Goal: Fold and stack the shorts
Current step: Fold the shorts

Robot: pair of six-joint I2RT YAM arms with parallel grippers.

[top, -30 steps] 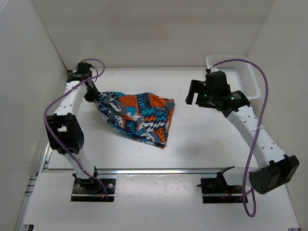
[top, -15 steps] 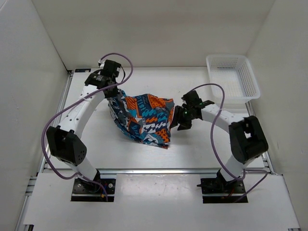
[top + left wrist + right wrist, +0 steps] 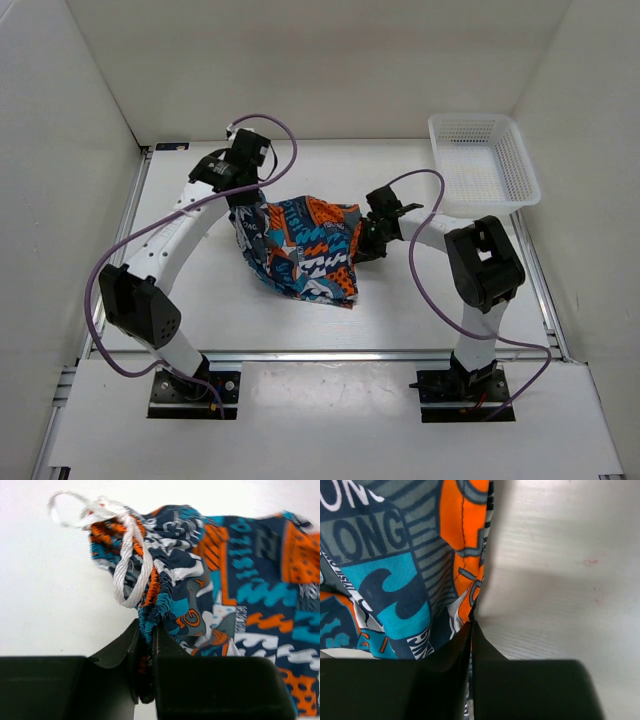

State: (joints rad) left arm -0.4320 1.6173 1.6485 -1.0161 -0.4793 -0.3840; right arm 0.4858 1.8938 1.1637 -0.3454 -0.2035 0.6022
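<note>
Pinching the shorts at two opposite edges, the arms look set to draw the cloth flat before any fold. The shorts lie crumpled just left of the table's centre.

The left gripper is clamped narrow on the gathered waistband at the pile's 10 o'clock corner. It sits just beside the white drawstring, which loops loose off that edge. The elastic band is a thick, firm hold, probably why it is taken there.

The right gripper sits at the pile's 3 o'clock edge, jaws drawn together on an orange fold of hem that runs down between them. The bite is thin and close to the very edge, so it may slip under a hard pull.

Bare table shows from the pile's 3 o'clock side out toward the right wall, and at 6 o'clock down to the near rail; that is the room for spreading. At 9 o'clock the left wall is nearer. The basket stands in the table's 1 o'clock corner, well apart from the shorts. The right arm's cable arcs above the table beside its gripper.
</note>
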